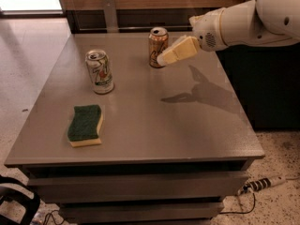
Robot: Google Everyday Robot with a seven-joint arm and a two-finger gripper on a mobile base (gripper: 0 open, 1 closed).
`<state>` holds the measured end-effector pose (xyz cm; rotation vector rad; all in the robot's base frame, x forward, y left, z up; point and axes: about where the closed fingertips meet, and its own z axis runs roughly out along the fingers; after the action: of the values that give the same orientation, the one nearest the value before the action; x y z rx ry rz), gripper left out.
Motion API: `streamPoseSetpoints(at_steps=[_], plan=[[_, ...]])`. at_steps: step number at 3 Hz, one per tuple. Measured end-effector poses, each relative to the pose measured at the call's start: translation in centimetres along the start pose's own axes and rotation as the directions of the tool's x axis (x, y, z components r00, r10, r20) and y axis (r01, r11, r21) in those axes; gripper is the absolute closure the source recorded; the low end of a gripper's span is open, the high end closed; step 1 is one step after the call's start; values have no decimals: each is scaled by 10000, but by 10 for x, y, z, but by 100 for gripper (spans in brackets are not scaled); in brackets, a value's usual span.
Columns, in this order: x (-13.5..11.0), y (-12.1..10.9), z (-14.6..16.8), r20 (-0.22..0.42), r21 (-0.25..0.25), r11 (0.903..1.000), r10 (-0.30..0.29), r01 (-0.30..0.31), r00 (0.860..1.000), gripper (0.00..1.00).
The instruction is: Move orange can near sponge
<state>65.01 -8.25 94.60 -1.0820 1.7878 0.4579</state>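
The orange can (157,46) stands upright near the far edge of the grey table (150,125), orange-gold with a silver top. The sponge (85,125), dark green over yellow foam, lies flat at the front left of the table. My gripper (165,59) comes in from the right on a white arm (248,22), its pale tip just right of the orange can's lower half and above the table. It holds nothing that I can see.
A white can with green and red markings (99,71) stands upright between the orange can and the sponge. A wooden wall runs behind the table. A power strip (260,184) lies on the floor at the right.
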Motion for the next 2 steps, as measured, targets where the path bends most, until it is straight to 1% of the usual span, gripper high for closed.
streamPoseSetpoints(at_steps=[1,2], plan=[[0,0,0,0,0,10000,0,0,10000,0],[4,-10,10,94,194,9997,111,-113,9999,0]])
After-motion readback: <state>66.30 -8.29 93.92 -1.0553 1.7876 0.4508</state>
